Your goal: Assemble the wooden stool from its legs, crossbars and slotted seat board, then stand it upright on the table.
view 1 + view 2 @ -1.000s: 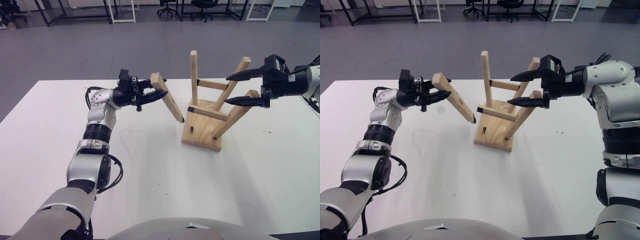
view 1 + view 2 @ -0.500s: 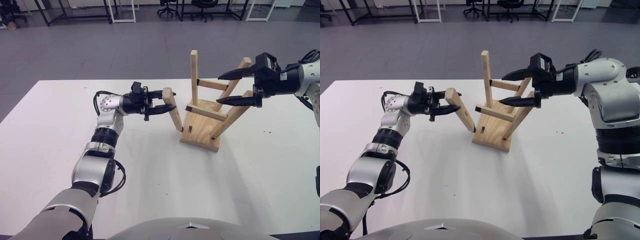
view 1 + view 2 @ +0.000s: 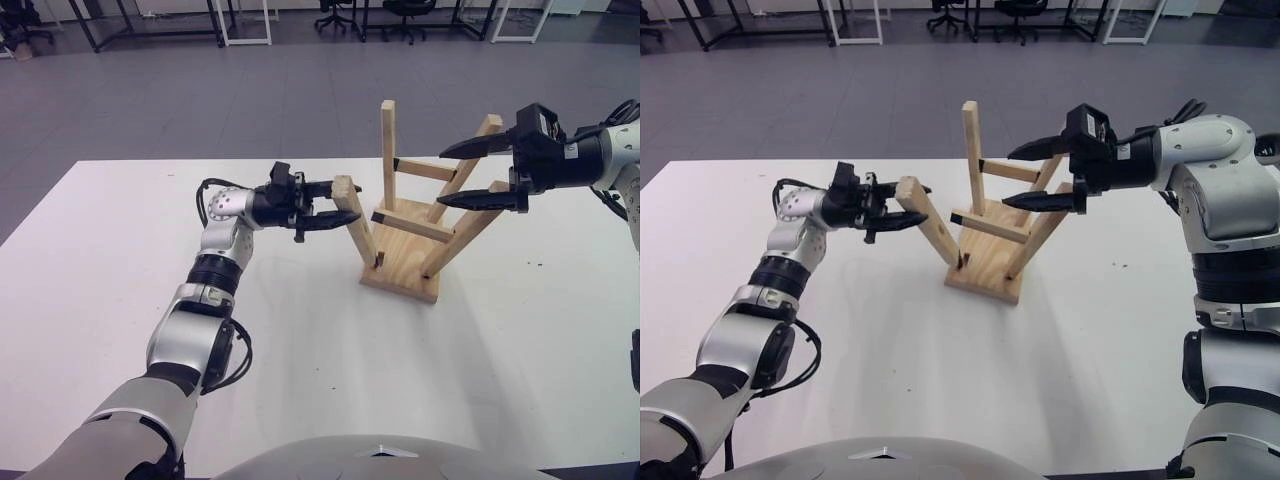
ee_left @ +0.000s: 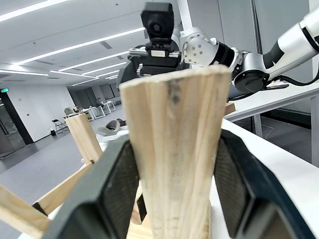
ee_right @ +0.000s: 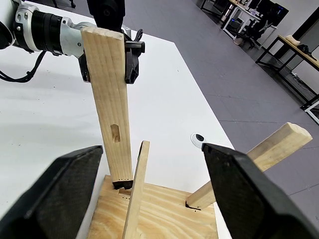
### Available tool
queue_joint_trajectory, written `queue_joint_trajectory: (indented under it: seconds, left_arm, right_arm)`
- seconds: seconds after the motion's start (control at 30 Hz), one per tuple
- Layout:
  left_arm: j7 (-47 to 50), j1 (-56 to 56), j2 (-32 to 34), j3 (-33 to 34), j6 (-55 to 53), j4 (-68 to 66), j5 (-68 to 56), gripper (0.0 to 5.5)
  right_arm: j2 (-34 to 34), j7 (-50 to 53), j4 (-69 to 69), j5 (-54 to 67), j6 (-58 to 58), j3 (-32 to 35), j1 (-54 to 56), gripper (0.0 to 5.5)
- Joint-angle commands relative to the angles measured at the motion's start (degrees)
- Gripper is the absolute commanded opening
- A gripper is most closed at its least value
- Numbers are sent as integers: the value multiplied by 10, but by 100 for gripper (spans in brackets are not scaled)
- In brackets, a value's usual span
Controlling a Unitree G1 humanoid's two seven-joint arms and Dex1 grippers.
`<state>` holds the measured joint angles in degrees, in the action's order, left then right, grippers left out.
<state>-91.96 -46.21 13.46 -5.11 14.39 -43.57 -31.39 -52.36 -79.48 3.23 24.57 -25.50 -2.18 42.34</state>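
Now the black two-fingered left gripper (image 3: 352, 203) is clamped on the top end of a pale rectangular wooden stool leg (image 3: 365, 232) — the left wrist view shows both pads (image 4: 119, 194) pressed flat against opposite faces of the wood. That leg tilts, its lower end resting on the oblong pale wooden seat board (image 3: 405, 278) at the corner nearest the left arm.

The seat board lies flat on the white tabletop (image 3: 300, 350), nearer the far edge than the near one and towards the right edge. Standing up from it are one upright wooden leg (image 3: 388, 140) and two leaning wooden legs (image 3: 450, 245), joined by thin dark-ended wooden crossbars (image 3: 425, 169).

The black right gripper (image 3: 440, 180) is spread wide and holds nothing; it sits at the upper ends of the leaning legs, one finger high and one low. Whether either finger touches the wood cannot be told.
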Motion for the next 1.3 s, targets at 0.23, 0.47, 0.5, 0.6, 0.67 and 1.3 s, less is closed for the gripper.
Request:
queue_joint_trajectory:
  seconds: [0.23, 0.47, 0.5, 0.6, 0.67, 1.3]
  left_arm:
    - [-5, -2, 23, -45, 40, -50, 12, 204]
    - [-5, -55, 56, -69, 23, -72, -4, 204]
    - [-5, -61, 58, -74, 22, -76, -5, 204]
    - [-5, -75, 58, -85, 15, -83, -13, 204]
    - [-5, -86, 59, -85, 12, -90, -17, 204]
    - [-5, -137, 91, -217, 23, -116, -30, 204]
  right_arm:
    - [-5, -6, -7, 3, 5, 15, -6, 373]
    - [-1, 9, -41, 11, -16, 17, -18, 373]
    - [1, 12, -43, 12, -19, 15, -16, 373]
    - [5, 17, -50, 15, -26, 13, -13, 373]
    - [7, 20, -55, 17, -30, 13, -16, 373]
    - [13, 32, -72, 30, -34, 19, -39, 373]
